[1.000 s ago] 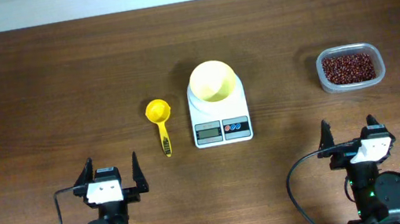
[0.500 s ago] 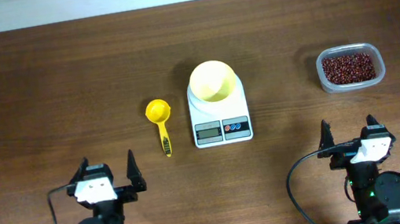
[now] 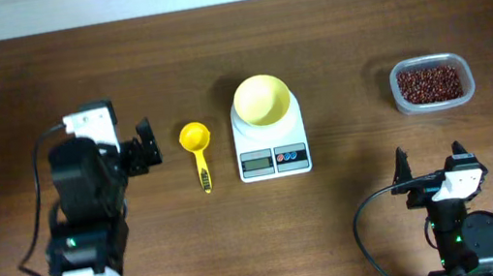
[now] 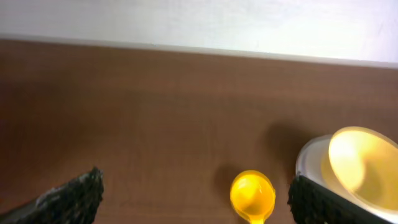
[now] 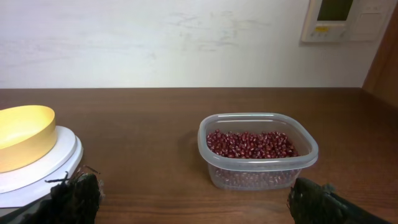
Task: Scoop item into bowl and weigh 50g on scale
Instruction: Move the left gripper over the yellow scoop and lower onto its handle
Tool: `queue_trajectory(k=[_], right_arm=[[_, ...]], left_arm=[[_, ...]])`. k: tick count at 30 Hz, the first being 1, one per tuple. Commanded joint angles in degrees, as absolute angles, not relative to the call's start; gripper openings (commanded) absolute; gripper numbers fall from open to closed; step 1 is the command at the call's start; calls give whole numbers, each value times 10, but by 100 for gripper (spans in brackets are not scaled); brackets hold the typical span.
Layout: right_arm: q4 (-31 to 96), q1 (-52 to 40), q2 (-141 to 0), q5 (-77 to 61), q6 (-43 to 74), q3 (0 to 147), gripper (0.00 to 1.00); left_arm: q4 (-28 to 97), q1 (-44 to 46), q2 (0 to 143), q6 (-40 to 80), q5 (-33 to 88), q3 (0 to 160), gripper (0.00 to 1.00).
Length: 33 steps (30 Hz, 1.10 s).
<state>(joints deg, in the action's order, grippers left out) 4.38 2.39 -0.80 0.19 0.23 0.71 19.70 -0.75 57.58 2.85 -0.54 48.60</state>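
At the start of a bean-weighing job, the left claw [image 3: 144,145] hovers above the dark wooden bench [image 3: 13,85] with its jaws spread wide and nothing between them. It points at a bright-yellow handled scoop [image 3: 195,141] lying just beside it, cup end away from the robot and handle toward it. To the scoop's right stands the white scale [image 3: 273,149], its grey display and red and blue buttons facing the robot, with the pale-yellow bowl [image 3: 261,99] sitting on its platform. The beans [image 3: 429,83], a grainy maroon mass, lie in a clear plastic container [image 3: 399,103] at the right side of the bench, well apart from the scale. The right claw [image 3: 429,158] sits low at the near edge, jaws also wide apart and gripping nothing. Its wrist view looks straight at the container, with the bowl and scale at the left edge.
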Motion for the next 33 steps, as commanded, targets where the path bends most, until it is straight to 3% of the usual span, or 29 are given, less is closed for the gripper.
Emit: queue_trajectory(k=[1,7,11,26,33], right_arm=[[46,19,-4,7,9,3,99],[46,19,-4,7,9,3,99],[46,19,-4,7,9,3,99],[46,19,-4,7,9,3,99],[46,19,-4,7,9,3,99]], left_arm=[[257,-5,653,14,9,590,99],[456,-5,839,0,22,811,99],[533,-5,896,-11,22,850,99],[638,4,967,11,56,850,98],[593,43,1037,41,86,851,99]])
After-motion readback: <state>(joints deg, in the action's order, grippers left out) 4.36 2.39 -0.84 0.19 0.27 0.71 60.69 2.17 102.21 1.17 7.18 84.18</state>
